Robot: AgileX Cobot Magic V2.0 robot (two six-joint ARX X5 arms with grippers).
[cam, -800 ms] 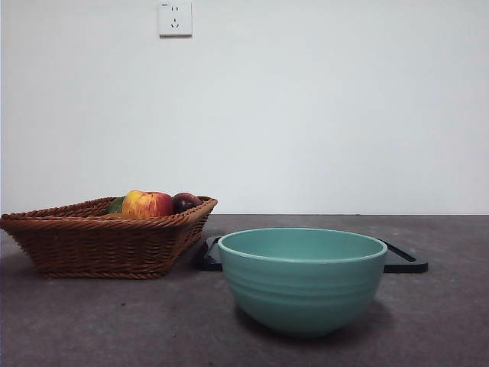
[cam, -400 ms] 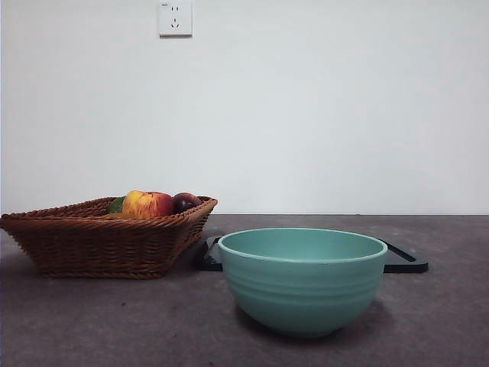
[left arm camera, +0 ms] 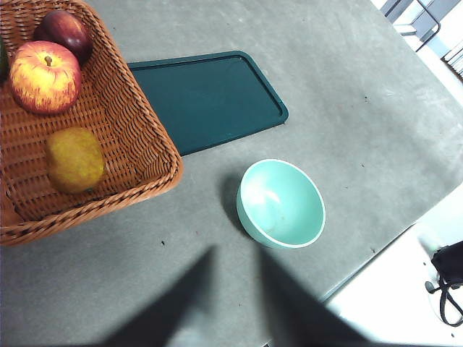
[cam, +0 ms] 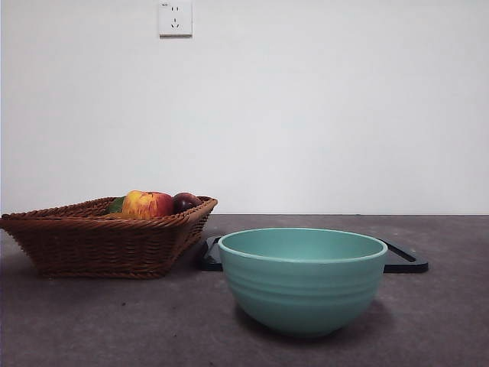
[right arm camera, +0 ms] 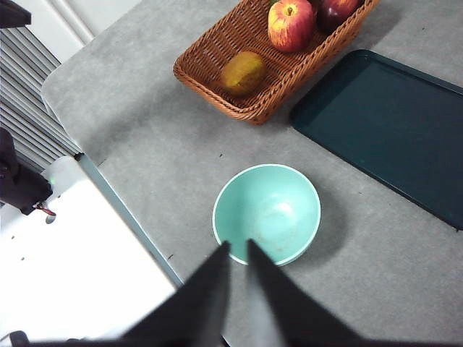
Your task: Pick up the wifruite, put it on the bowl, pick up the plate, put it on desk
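Observation:
The wifruite (left arm camera: 74,159) (right arm camera: 242,72), a small orange-brown fruit, lies in a wicker basket (cam: 99,245); the basket's rim hides it in the front view. The empty mint-green bowl (cam: 302,279) (left arm camera: 281,204) (right arm camera: 266,213) stands on the desk (cam: 114,329). Behind it lies the plate (cam: 403,261) (left arm camera: 206,97) (right arm camera: 391,123), a flat dark green rectangular tray. My left gripper (left arm camera: 237,253) hangs high above the desk, open and holding nothing. High over the bowl's near rim, my right gripper (right arm camera: 236,246) is shut and also holds nothing. Neither gripper shows in the front view.
In the basket there are also a red-and-yellow apple (cam: 147,204) (left arm camera: 45,76) and a dark plum (cam: 185,202) (left arm camera: 65,32). The desk's edge (left arm camera: 362,271) (right arm camera: 123,210) runs close to the bowl. A white wall with a socket (cam: 175,18) stands behind.

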